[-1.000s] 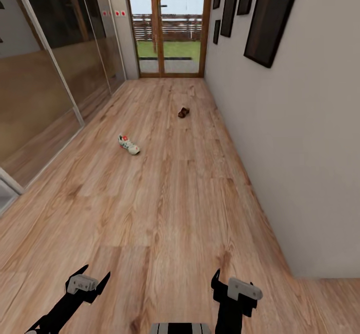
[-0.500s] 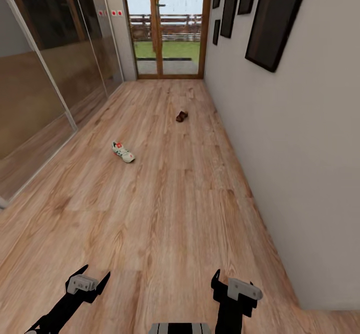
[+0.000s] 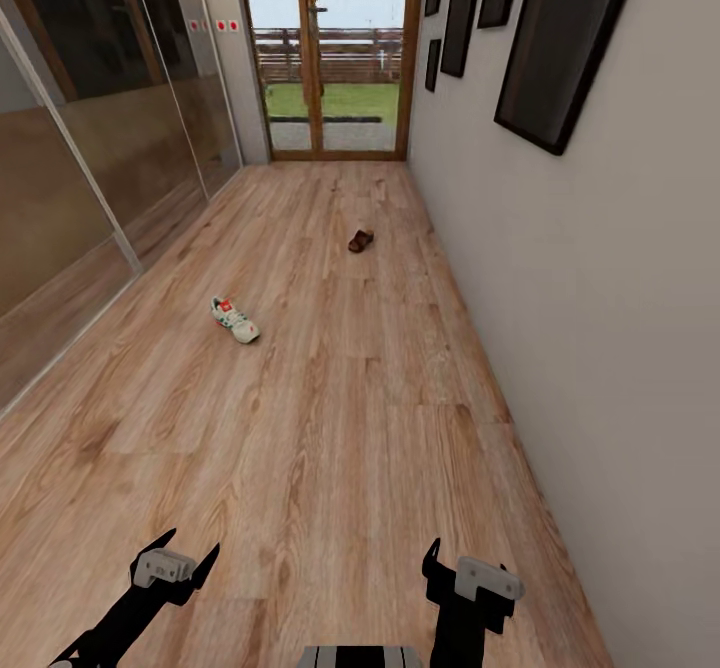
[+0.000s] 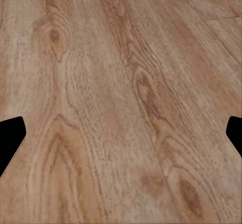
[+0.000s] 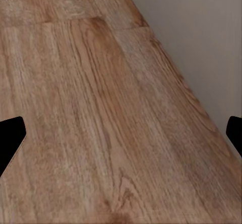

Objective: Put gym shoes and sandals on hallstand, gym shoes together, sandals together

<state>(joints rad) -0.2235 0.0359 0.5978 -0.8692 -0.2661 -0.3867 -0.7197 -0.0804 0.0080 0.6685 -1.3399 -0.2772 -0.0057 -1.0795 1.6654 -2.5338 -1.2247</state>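
Seen from the head camera, a narrow corridor runs ahead over the corridor floor (image 3: pixel 340 418), warm brown wood planks. One gym shoe (image 3: pixel 234 320), cream-white with green stripes and an orange-red patch, lies on the planks to the left of centre, well ahead of the robot. One dark brown sandal (image 3: pixel 360 241) lies farther down the corridor, right of the shoe and well apart from it, nearer the pale right-hand wall (image 3: pixel 600 328). Dark framed pictures (image 3: pixel 565 43) hang on that wall, glossy sliding panels (image 3: pixel 90 148) line the left side, and a wood-framed glass door (image 3: pixel 340 48) at the far end shows grass and a fence outside. At the bottom edge, the left gripper (image 3: pixel 180 560) and the right gripper (image 3: pixel 455 570) hang low above bare planks, both with fingers spread apart and holding nothing. In the left wrist view, two black fingertips (image 4: pixel 11 138) sit at opposite edges of the picture, wide apart, with knotted wood grain between them. In the right wrist view, the black fingertips (image 5: pixel 11 136) are likewise spread wide over bare planks, with the base of the pale wall running close alongside.
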